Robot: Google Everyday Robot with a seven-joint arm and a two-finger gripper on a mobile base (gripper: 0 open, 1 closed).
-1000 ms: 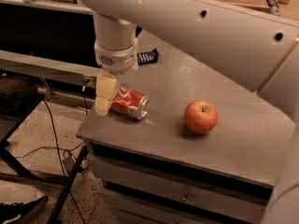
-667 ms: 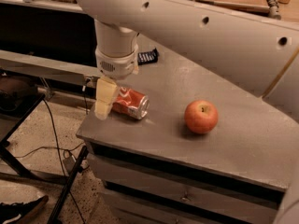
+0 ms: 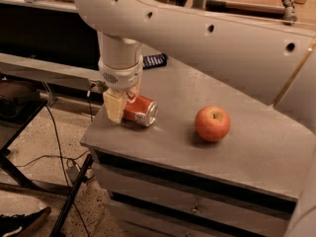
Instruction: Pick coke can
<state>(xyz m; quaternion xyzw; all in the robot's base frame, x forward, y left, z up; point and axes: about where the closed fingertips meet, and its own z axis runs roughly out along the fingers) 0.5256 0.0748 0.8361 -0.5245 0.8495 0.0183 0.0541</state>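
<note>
The coke can is red with a silver end and lies on its side near the front left corner of the grey table. My gripper hangs from the big white arm, is down at the can's left end and covers that part of it. The can rests on the table top.
A red-orange apple stands to the right of the can. A small dark snack wrapper lies at the table's back edge. The table's left edge is right beside the gripper. Below are drawers, floor cables and a shoe.
My gripper has moved a little to the right and down onto the can's left end. The can and the apple have not moved.
</note>
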